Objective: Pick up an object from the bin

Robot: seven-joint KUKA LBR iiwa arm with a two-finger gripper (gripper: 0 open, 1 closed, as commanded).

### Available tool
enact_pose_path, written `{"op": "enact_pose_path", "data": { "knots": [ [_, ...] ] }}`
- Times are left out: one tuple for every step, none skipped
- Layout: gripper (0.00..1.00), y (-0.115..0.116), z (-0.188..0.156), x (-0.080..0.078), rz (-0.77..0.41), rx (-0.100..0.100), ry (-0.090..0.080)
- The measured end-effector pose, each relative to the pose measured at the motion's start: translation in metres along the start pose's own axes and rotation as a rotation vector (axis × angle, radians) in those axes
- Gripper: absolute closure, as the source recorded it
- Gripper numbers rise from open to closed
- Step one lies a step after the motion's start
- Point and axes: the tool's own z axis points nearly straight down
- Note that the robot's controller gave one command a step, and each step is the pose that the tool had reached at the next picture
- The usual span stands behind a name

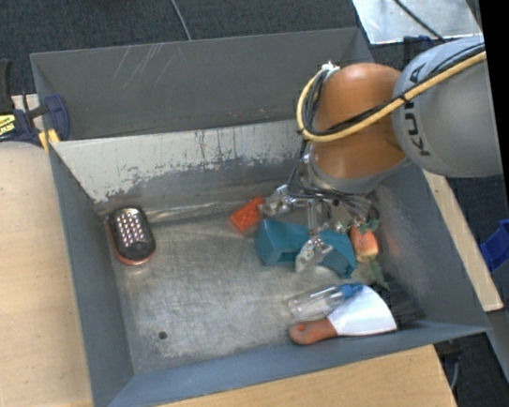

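My gripper (299, 227) is low in the right half of the bin, over a teal blue plastic block (277, 240). Its fingers are open: one fingertip (282, 203) is by the block's far edge and the other sits over the block's near right part. A small orange piece (246, 216) lies just left of the far fingertip. An orange and green toy (366, 244) rests to the right of the block, partly hidden by the gripper.
Near the front wall lie a clear bottle with a blue cap (318, 301) and a white scraper with an orange handle (348, 322). A black grater with a dotted face (131, 234) stands alone at the far left. The arm's orange cover hangs over the bin's right rear.
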Motion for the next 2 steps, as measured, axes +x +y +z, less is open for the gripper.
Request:
{"op": "enact_pose_path", "data": {
  "knots": [
    [1.0, -0.0068, 0.0092, 0.0082, 0.115, 0.007, 0.005],
    [1.0, -0.0069, 0.0092, 0.0082, 0.115, 0.007, 0.004]
  ]
}}
